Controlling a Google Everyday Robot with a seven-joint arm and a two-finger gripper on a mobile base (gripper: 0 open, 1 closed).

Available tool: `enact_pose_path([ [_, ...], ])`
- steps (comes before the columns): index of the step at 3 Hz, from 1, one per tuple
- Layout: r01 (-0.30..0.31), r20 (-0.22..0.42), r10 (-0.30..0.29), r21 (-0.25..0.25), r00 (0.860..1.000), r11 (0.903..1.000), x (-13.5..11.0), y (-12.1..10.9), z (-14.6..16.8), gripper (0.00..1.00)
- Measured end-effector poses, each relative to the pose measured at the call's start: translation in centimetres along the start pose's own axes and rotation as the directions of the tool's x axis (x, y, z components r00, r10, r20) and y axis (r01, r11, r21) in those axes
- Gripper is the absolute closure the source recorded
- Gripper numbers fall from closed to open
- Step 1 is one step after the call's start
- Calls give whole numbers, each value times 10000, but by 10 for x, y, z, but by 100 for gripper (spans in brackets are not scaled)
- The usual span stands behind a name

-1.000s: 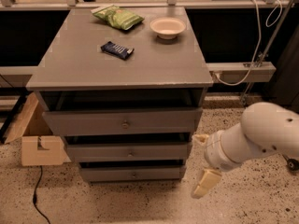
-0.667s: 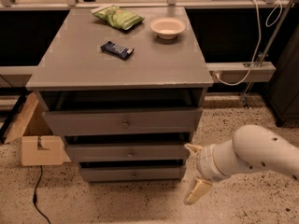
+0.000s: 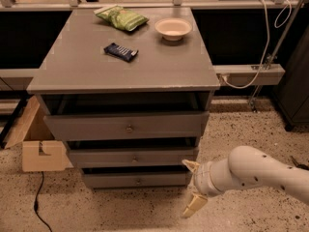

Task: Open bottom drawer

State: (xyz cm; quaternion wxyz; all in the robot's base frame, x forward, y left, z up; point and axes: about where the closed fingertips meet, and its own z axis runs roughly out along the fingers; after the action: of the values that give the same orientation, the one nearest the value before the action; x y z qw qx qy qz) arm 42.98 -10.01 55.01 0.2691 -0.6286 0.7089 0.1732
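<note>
A laboratory or test bay is indicated — a speckled terrazzo floor (image 3: 120,211), loose cables (image 3: 266,42), a wall-mounted cable duct (image 3: 251,74) and a cardboard box (image 3: 41,153) are noted. The claw (image 3: 186,188), fingers spread, is positioned low beside the grey cabinet (image 3: 125,66) — at its lower right corner.

Speckled terrazzo floor (image 3: 241,124), dim warm light. Grey cabinet (image 3: 125,66) in the centre, with a metal rail (image 3: 145,5) over dark panels behind it. Open cardboard box (image 3: 41,151) on the floor just left of the cabinet, black cable (image 3: 37,209) near left. Far right: grey trunking (image 3: 251,74), white cable (image 3: 265,33), dark unit (image 3: 297,81). Gripper (image 3: 185,188) sits low, near right of the cabinet's foot, fingers apart.
</note>
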Motion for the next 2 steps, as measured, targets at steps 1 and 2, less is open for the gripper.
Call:
enact_pose_path([
  [1, -7, 7, 7, -14, 10000, 10000, 0, 0, 1, 0],
  [2, -36, -73, 35, -256, 10000, 9997, 37, -7, 62, 0],
])
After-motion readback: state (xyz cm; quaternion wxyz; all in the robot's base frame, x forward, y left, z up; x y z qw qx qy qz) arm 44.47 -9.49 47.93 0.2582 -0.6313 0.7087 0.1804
